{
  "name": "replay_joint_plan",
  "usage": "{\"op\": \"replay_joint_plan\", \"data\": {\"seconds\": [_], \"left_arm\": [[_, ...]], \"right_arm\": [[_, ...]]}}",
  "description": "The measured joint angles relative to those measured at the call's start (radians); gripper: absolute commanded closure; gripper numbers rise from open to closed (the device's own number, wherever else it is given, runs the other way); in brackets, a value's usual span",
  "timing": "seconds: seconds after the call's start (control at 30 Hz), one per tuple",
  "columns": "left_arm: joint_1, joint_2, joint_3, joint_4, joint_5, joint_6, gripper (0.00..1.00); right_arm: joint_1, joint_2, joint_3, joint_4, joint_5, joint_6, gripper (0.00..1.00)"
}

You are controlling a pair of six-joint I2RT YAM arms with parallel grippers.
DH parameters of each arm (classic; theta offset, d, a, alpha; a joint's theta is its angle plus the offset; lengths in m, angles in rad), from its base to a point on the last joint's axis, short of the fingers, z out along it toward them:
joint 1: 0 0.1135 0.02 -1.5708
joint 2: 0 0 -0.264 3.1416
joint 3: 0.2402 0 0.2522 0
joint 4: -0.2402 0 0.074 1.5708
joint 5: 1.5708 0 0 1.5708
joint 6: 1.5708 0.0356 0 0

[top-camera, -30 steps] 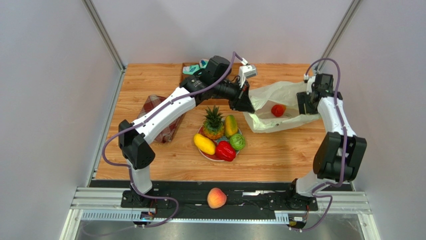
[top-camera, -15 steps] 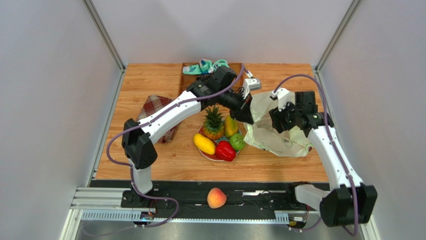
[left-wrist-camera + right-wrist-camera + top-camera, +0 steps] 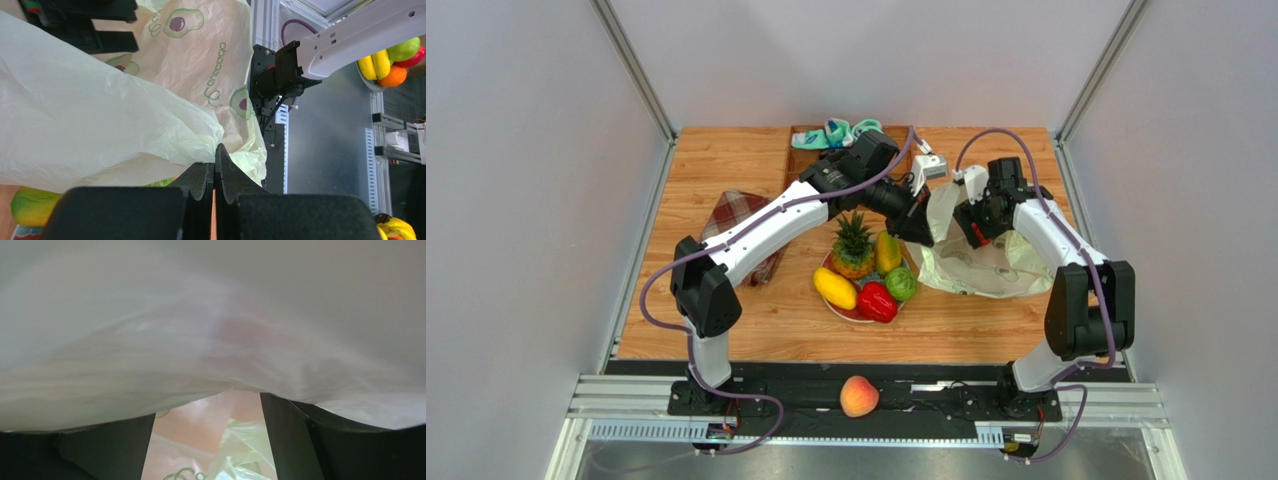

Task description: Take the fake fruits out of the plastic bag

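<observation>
At least seven glossy plastic fake fruits: one pineapple, one yellow mango, one yellow-orange oblong fruit, one red bell pepper, one round green piece, one peach, one red piece still in the bag. One crinkly cream plastic bag, one round plate, one red plaid cloth, and perhaps two teal-and-white socks at the table's far edge.
</observation>
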Motion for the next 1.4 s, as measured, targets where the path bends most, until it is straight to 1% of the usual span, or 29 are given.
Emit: {"op": "replay_joint_plan", "data": {"seconds": [0.17,0.3,0.37,0.4,0.47,0.5,0.6,0.83,0.87,0.97,1.0,1.07,1.1,1.17,1.2,1.3,1.4], "left_arm": [[0.0,0.002,0.005,0.003,0.011,0.0,1.0],[0.0,0.014,0.018,0.004,0.014,0.0,1.0],[0.0,0.019,0.018,0.004,0.013,0.0,1.0],[0.0,0.023,0.018,0.004,0.013,0.0,1.0],[0.0,0.028,0.018,0.003,0.012,0.001,1.0],[0.0,0.03,0.018,0.003,0.012,0.001,1.0],[0.0,0.03,0.018,0.001,0.012,0.005,1.0],[0.0,0.031,0.018,-0.006,0.012,0.013,1.0],[0.0,0.031,0.018,-0.006,0.012,0.014,1.0],[0.0,0.034,0.019,-0.008,0.01,0.016,1.0],[0.001,0.039,0.024,-0.014,0.009,0.016,1.0],[0.001,0.048,0.03,-0.014,0.009,0.019,1.0],[0.001,0.051,0.03,-0.016,0.009,0.02,1.0],[0.001,0.055,0.03,-0.022,0.009,0.021,1.0],[0.001,0.056,0.03,-0.025,0.009,0.022,1.0],[0.001,0.056,0.03,-0.032,0.008,0.024,1.0],[0.003,0.057,0.03,-0.032,0.004,0.024,1.0]], "right_arm": [[0.0,0.091,0.089,0.034,0.052,-0.003,0.21],[0.0,0.232,0.182,0.036,0.068,-0.003,0.25],[0.0,0.313,0.239,0.036,0.071,-0.002,0.24],[0.0,0.344,0.258,0.039,0.065,-0.002,0.21],[0.0,0.384,0.274,0.044,0.024,-0.003,0.17],[0.0,0.391,0.274,0.046,0.005,-0.002,0.15],[0.002,0.393,0.286,0.052,-0.064,0.004,0.12],[0.005,0.44,0.423,0.049,-0.195,0.074,0.07],[0.006,0.452,0.438,0.051,-0.209,0.087,0.04],[0.011,0.502,0.48,0.047,-0.235,0.119,0.04],[0.014,0.53,0.499,0.048,-0.239,0.131,0.07],[0.021,0.582,0.533,0.048,-0.24,0.148,0.18],[0.024,0.603,0.544,0.049,-0.241,0.152,0.3],[0.027,0.629,0.57,0.054,-0.236,0.159,0.47],[0.027,0.629,0.578,0.053,-0.24,0.162,0.57],[0.028,0.622,0.582,0.055,-0.258,0.174,0.67],[0.02,0.566,0.533,0.044,-0.29,0.174,0.71]]}}
